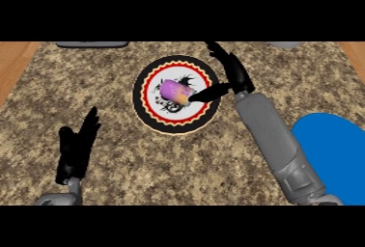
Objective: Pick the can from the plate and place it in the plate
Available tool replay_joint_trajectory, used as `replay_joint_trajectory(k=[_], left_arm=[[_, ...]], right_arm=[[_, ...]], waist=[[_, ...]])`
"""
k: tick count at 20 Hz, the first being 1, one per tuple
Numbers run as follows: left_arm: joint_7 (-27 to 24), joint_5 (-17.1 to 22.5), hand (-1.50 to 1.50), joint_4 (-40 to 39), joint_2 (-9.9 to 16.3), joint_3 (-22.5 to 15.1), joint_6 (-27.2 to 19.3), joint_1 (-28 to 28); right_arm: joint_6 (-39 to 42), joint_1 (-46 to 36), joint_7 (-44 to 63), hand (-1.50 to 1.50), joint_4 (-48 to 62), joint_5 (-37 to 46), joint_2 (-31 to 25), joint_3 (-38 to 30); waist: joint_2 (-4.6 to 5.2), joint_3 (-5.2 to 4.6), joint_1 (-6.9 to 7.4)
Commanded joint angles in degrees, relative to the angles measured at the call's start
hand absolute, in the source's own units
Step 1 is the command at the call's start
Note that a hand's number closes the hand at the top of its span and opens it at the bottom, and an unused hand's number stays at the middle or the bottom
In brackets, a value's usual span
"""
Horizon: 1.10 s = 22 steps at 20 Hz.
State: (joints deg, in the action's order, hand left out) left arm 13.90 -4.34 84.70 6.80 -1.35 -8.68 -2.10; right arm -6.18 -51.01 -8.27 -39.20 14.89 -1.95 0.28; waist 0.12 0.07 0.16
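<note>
Right hand (230,72) sits over the far right rim of the patterned plate (154,112). Thumb reaches left, its tip touching the purple can (173,91); the other fingers point straight up and away. Nothing enclosed, hand open. Can lies on its side near the plate's centre, orange end toward the thumb.

Likely light, rigid, smooth-walled; on its side it should roll if nudged. Best hold probably across the round body, thumb against fingers, not on the ends.

Blue plate (335,154) at the right edge, well apart, presumably the destination. Left hand (77,147) rests lower left, fingers straight, holding nothing. Speckled counter (178,164) underneath.
</note>
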Motion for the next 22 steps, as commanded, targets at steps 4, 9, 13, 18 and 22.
replay_joint_trajectory(k=[4, 9, 13, 18, 22], left_arm=[[2.42, 0.38, 0.0, 4.91, 0.68, 0.05, 1.43, 2.42], [-3.18, 0.16, 0.0, -3.56, -1.1, 1.15, 1.21, -0.73], [-2.8, 1.91, 0.0, 0.05, 1.64, 3.6, 3.45, 2.29], [-1.89, -1.01, 0.0, 1.04, -1.39, 1.3, 0.58, 1.71], [2.87, -0.66, 0.0, 4.01, -0.65, 0.81, 2.09, 0.46]], right_arm=[[6.5, 4.21, -5.02, -1.5, -1.56, -5.16, -1.61, -3.71], [7.16, 6.25, -12.93, -1.5, 2.04, -5.05, -0.04, -3.76], [6.77, 8.39, -13.65, -1.5, -0.54, -3.79, 0.62, -2.27], [2.43, 7.05, -12.62, -1.5, 2.1, -0.92, 1.52, -1.63], [-0.62, 5.95, -10.06, -1.5, 3.18, 0.97, 1.43, -1.36]], waist=[[-0.1, -0.05, 0.32], [0.05, -0.06, 0.31], [-0.12, -0.06, 0.22], [-0.07, -0.07, 0.27], [-0.11, -0.06, 0.29]])
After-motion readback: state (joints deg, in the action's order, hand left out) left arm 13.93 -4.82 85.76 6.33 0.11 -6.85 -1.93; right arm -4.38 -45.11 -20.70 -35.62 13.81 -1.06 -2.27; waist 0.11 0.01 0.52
